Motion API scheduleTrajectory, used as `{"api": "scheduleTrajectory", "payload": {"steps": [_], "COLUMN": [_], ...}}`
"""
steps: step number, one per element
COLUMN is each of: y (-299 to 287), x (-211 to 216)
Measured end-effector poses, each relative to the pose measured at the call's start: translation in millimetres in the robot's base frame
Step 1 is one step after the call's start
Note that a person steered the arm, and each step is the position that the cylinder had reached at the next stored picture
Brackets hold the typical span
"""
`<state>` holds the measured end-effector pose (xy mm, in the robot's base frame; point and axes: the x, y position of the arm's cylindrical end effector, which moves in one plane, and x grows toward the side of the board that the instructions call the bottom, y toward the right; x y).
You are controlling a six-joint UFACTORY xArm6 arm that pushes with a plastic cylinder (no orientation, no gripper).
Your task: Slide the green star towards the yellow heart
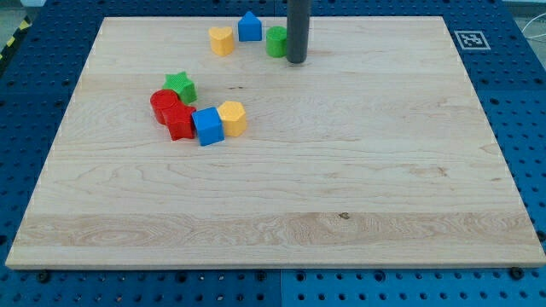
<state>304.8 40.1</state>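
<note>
The green star (181, 85) lies left of the board's middle, touching the top of a cluster of blocks. The yellow heart (222, 40) lies near the view's top, up and to the right of the star. My tip (296, 60) stands at the view's top centre, just right of a green round block (276, 41), well to the right of the heart and far from the star.
A blue house-shaped block (249, 26) sits right of the heart. The cluster under the star holds a red round block (164, 104), a red star-like block (179, 122), a blue cube (207, 126) and a yellow hexagon (232, 118). The wooden board (341, 188) rests on a blue pegboard table.
</note>
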Motion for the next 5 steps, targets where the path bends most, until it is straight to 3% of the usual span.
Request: {"api": "scheduleTrajectory", "payload": {"steps": [2,5], "y": [-17.6,-119.5], "x": [61.1,87.6]}}
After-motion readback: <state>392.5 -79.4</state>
